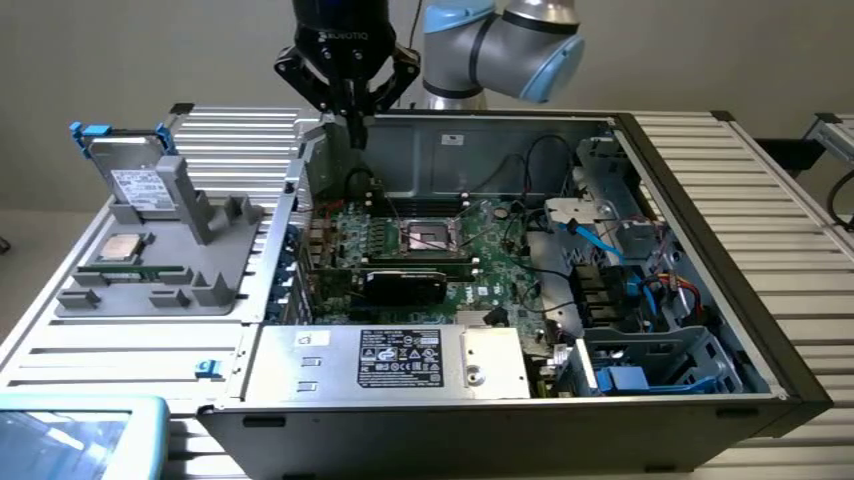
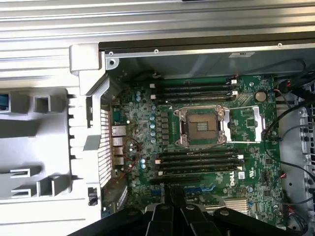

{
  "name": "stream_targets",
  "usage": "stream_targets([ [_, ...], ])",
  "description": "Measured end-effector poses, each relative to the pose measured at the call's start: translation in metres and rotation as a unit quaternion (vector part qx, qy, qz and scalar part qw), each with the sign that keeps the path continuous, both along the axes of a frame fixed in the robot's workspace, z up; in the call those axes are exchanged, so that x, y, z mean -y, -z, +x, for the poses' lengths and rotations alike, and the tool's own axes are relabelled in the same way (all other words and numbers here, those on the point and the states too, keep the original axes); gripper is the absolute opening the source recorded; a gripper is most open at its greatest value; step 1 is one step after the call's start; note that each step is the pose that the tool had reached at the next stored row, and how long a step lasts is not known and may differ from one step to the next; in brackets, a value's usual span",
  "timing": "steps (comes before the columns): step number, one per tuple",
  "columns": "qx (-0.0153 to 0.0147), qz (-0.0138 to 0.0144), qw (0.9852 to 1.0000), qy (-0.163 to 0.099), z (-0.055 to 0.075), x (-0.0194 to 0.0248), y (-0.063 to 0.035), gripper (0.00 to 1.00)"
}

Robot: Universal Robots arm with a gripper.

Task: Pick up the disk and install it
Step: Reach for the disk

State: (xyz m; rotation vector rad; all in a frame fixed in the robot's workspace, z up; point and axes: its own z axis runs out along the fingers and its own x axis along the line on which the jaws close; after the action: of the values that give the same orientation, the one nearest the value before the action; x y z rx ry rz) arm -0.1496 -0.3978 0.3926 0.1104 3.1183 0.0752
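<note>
- Nearest in the exterior view, a blue-rimmed panel (image 1: 67,432) is cut off by the picture's corner; what it is cannot be made out
- just behind it stands the open computer case (image 1: 507,432), its dark front wall facing the camera; inside, a power supply (image 1: 400,360) with a printed label covers the near part of the motherboard (image 1: 494,265)
- the processor socket (image 1: 433,237) lies bare in the middle of the board, and in the wrist view (image 2: 202,127) it shows between rows of memory slots
- the disk (image 1: 131,170) stands upright in a grey fixture (image 1: 200,240) on the slatted worktop (image 1: 787,200), outside the case on the exterior view's left; its blue carrier tabs stick out at the top, and its lower end is hidden in the fixture's slot
- a small square processor chip (image 1: 123,246) lies flat in the same fixture, just in front of the disk
- the gripper (image 1: 352,128) hangs from the arm (image 1: 514,40) above the case's rear corner on the exterior view's left, well apart from the disk; its jaws are pressed together and hold nothing; in the wrist view (image 2: 173,191) they merge into one dark shape over the board
- a drive cage (image 1: 667,365) at the exterior view's right holds something blue-fronted, mostly hidden by the cage walls
</note>
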Motion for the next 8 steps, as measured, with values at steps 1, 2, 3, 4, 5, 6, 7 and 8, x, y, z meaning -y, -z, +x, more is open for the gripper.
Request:
stream_targets([
  [1,-0.0001,0.0,1.0,0.0,-0.005,-0.0004,0.0,0.11],
  [2,-0.0002,0.0,1.0,0.0,-0.009,-0.001,0.0,0.11],
  [3,-0.0005,0.0,1.0,0.0,-0.013,-0.0018,0.0,0.11],
  [4,-0.0009,-0.0001,1.0,0.0,-0.017,-0.0028,0.0,0.11],
  [5,-0.0013,0.0,1.0,0.0,-0.022,-0.004,0.0,0.11],
  [6,-0.0016,0.0,1.0,0.0,-0.025,-0.0054,0.0,0.11],
  [7,-0.002,0.0,1.0,0.0,-0.029,-0.0071,0.0,0.11],
  [8,-0.0024,0.0,1.0,0.0,-0.033,-0.0091,-0.0001,0.11],
])
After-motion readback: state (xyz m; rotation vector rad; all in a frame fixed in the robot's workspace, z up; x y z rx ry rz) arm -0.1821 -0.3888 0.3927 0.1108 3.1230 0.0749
